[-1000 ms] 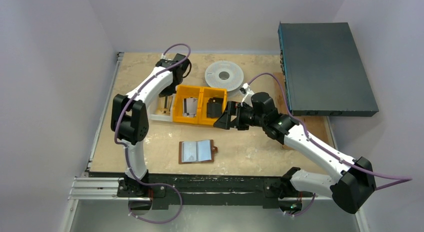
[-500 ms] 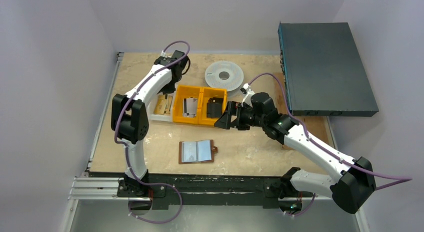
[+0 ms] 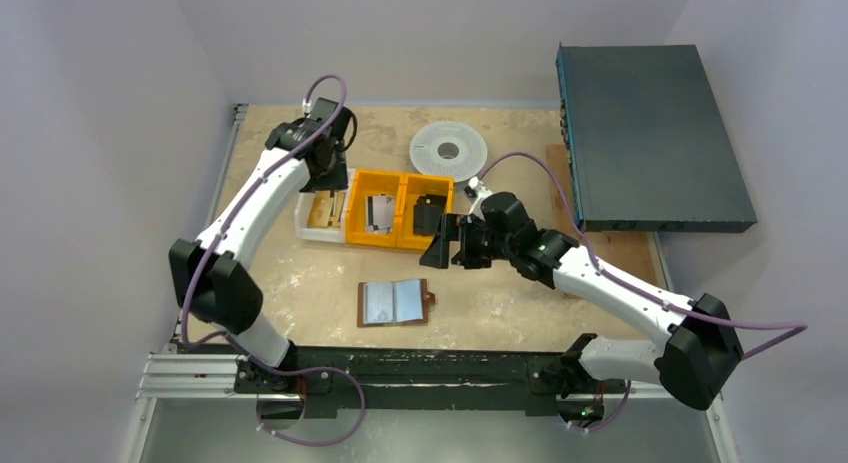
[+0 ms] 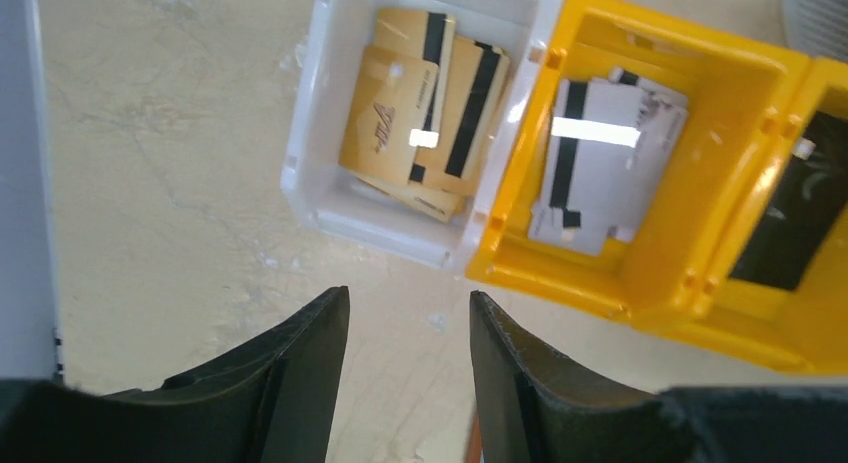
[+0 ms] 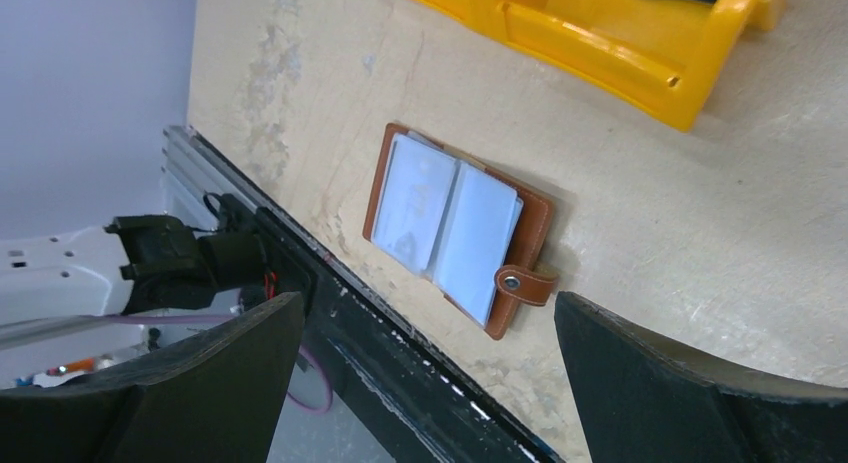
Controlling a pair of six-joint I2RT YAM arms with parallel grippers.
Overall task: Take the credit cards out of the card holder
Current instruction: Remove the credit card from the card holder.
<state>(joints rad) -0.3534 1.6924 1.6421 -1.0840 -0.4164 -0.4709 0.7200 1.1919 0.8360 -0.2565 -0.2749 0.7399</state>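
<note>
The card holder (image 3: 395, 303) lies open and flat near the table's front edge, brown leather with pale inner faces (image 5: 455, 228) and a snap tab. Silvery credit cards (image 4: 600, 163) with dark stripes lie in the left compartment of the orange bin (image 3: 362, 233). Gold cards (image 4: 420, 123) fill a white tray (image 3: 305, 228) beside it. My left gripper (image 4: 408, 293) hangs open above the table just in front of the white tray, with nothing between its fingers. My right gripper (image 5: 428, 298) is wide open and empty, hovering in front of the orange bin, above and behind the holder.
A black wallet-like item (image 3: 430, 213) sits in the orange bin's right compartment. Behind the bin lies a grey spool (image 3: 449, 150). A large dark box (image 3: 650, 138) fills the back right. The black rail (image 3: 400, 363) runs along the near edge.
My left gripper has gone from shut to open and risen. My right gripper has shifted slightly left and nearer, still wide open.
</note>
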